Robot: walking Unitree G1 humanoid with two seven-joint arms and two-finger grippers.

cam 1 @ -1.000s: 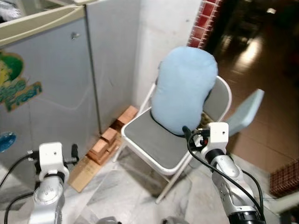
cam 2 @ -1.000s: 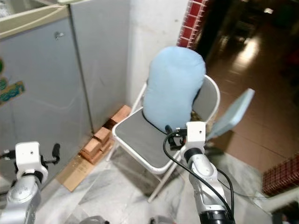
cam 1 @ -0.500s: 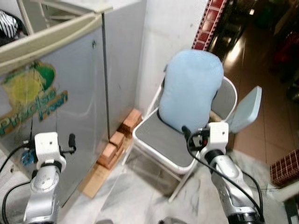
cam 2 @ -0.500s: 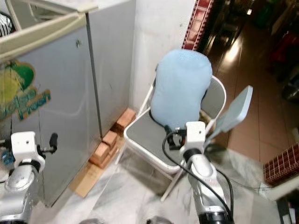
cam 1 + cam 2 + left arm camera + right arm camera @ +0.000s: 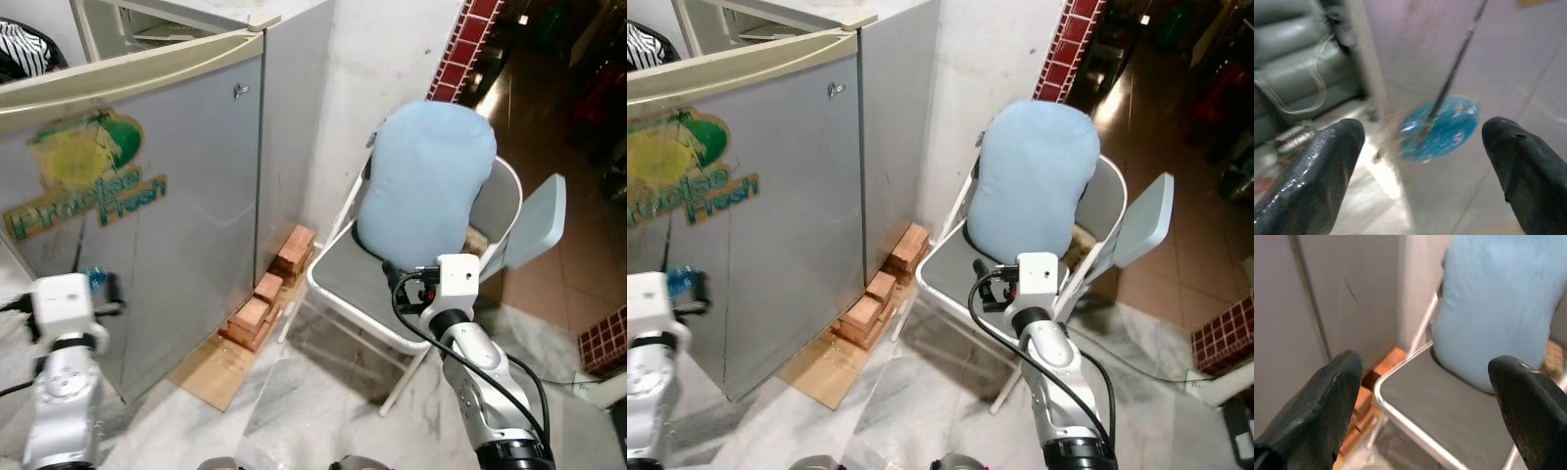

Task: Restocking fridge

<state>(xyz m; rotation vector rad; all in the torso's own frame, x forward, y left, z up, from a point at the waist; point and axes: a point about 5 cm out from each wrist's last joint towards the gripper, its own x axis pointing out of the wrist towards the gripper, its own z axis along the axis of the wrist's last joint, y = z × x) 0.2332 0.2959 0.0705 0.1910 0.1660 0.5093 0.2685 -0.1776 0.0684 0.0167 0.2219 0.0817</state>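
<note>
You are looking down from the head camera at a grey fridge (image 5: 147, 235), which is standing at about ten o'clock in the scene with its door open and a green and yellow "Precise Fresh" sticker (image 5: 83, 181) showing on the front. Your left gripper (image 5: 1420, 161) is hovering low at eight o'clock, just in front of the fridge's lower edge, and its two black fingers (image 5: 1317, 171) are standing wide apart with nothing between them; through the gap the wrist camera is picking up a round blue sticker (image 5: 1442, 128) on the grey panel, blurred. Your right gripper (image 5: 1425, 401) is sitting at about five o'clock, raised before a white folding chair (image 5: 392, 294), and its fingers (image 5: 1322, 406) are likewise spread wide and holding nothing. A pale blue cushion (image 5: 426, 181) is leaning upright against the chair's back, at one o'clock. Between the fridge and the chair, a few reddish bricks (image 5: 269, 294) are lying stacked against the fridge's side, resting on a flat piece of cardboard (image 5: 216, 367) on the marble floor (image 5: 323, 411). A red-tiled pillar (image 5: 470, 44) is rising at twelve o'clock beside the white wall.
</note>
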